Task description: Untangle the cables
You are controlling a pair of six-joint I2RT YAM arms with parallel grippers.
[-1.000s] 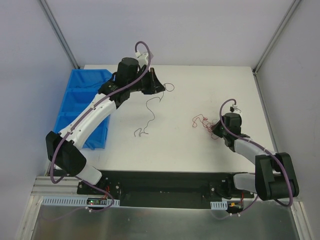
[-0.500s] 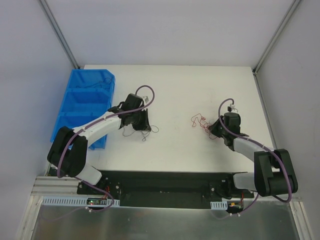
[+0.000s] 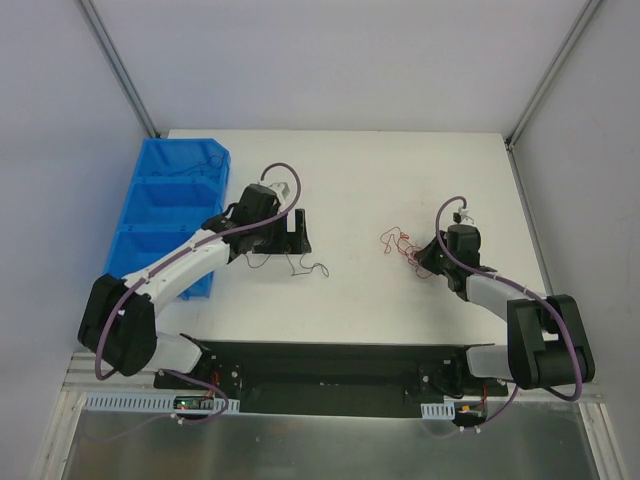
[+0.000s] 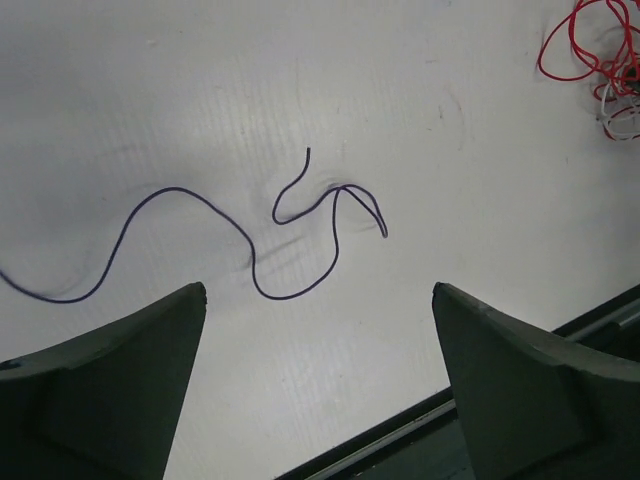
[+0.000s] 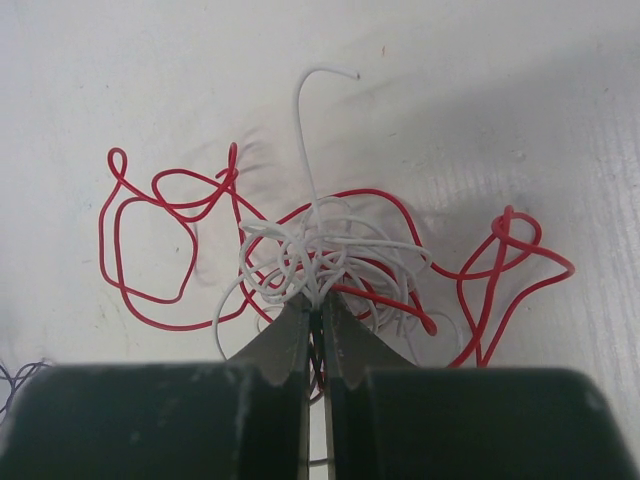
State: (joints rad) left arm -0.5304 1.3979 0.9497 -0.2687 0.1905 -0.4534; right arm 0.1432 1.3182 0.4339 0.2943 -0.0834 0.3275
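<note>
The cables lie in two lots. A red and white clump (image 5: 330,250) rests on the white table, and my right gripper (image 5: 320,302) is shut on its white strands at the near side. From above, the same clump (image 3: 400,243) spreads left of the right gripper (image 3: 430,258). A single dark wire (image 4: 300,240) lies loose and wavy on the table just beyond my left gripper (image 4: 320,292), whose fingers stand wide open with nothing between them. Seen from the top, this dark wire (image 3: 303,266) lies just near of the left gripper (image 3: 296,236). The clump (image 4: 605,70) also shows at the left wrist view's top right.
A blue bin (image 3: 160,215) with compartments stands along the table's left side, close to the left arm. The black strip of the table's near edge (image 4: 570,325) shows just behind the left fingers. Grey walls close in the sides and back.
The left arm came back from the far middle of the table, carrying the dark wire toward the near left. Its jaws then opened and the wire dropped onto the table. The right arm stayed put.
</note>
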